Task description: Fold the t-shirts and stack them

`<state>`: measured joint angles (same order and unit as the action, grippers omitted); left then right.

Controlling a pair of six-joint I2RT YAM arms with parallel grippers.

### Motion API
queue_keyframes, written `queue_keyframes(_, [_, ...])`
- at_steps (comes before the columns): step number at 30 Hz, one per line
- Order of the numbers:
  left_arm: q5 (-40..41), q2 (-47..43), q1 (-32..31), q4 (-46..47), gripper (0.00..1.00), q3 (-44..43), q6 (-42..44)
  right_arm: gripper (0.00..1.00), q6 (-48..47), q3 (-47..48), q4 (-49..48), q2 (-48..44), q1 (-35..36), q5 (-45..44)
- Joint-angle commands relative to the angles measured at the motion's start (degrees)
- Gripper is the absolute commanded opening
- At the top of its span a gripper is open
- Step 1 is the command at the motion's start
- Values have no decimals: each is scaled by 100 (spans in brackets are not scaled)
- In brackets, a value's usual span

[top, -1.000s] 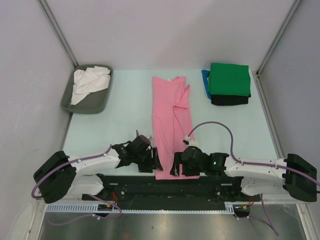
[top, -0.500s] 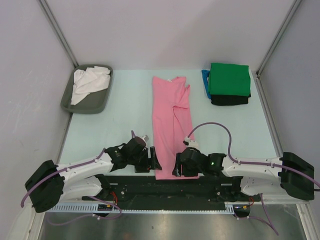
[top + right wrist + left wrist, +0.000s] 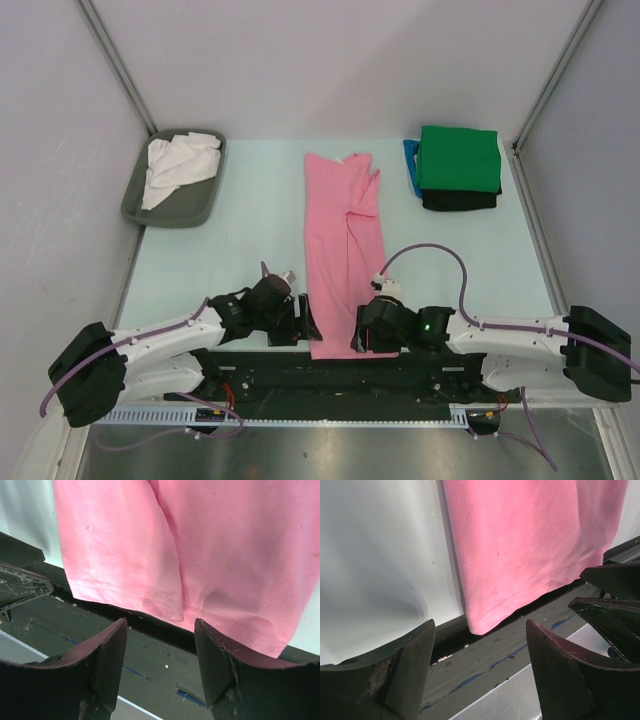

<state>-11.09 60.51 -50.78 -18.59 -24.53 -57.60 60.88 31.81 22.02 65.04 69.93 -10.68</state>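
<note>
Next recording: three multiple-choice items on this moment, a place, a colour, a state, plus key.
1. Where is the crumpled white cloth shirt? A in the grey rounded plastic tray; B on the floor; C on a shelf.
2. What tops the folded shirt stack at far right? A black; B green; C blue.
3. The left claw and right claw by the long pink cloth shirt's hem are: A open, empty; B shut on it; C unseen.
Key: 1 A, it lies within the tray's rim. 2 B, green covers black and blue. 3 A, wrist views show them spread, hem ungripped.
</note>
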Motion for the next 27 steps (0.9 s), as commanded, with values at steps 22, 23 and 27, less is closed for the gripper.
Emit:
queue_keyframes(22, [19, -30, -19, 145, 79, 133, -128, 0, -41, -17, -1023, 255, 65, 224])
queue_keyframes(23, [28, -39, -19, 145, 78, 151, -146, 0, -76, 0, -1129, 273, 73, 363])
queue_keyframes(27, [19, -74, -19, 154, 78, 168, -163, 0, -138, 114, -1604, 518, 73, 724])
